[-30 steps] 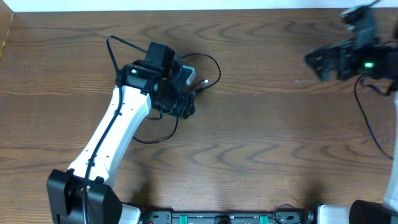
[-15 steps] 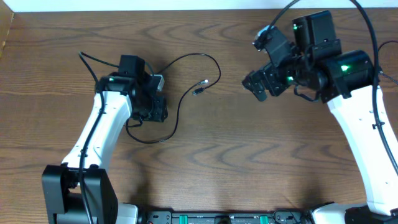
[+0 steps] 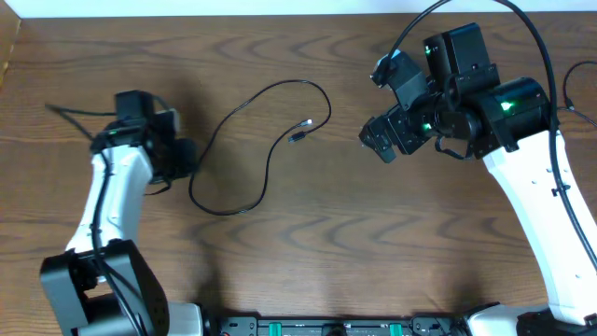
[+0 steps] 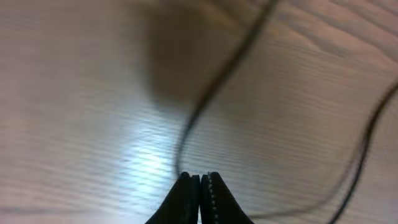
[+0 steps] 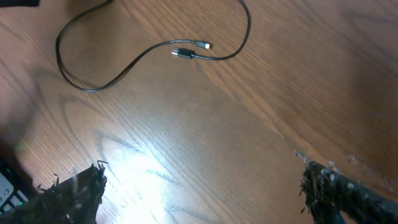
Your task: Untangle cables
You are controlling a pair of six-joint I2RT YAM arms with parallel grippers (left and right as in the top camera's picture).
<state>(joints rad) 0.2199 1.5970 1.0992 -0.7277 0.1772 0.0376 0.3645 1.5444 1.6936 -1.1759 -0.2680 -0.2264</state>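
Black cable (image 3: 224, 213): one thin cord lying slack in an open S on the wooden table (image 3: 373, 252), with no crossings visible, so it looks already freed.
Plug (image 3: 298, 136): the metal-tipped end, resting loose inside the cord's upper curl.
Left gripper (image 4: 200, 183): across the loop from the plug, fingers pressed together. The blurred cord reaches their tips, but whether it is pinched cannot be told.
Right gripper (image 5: 200, 174): on the plug's opposite side, well apart, fingers spread wide, probably ready to take that end.
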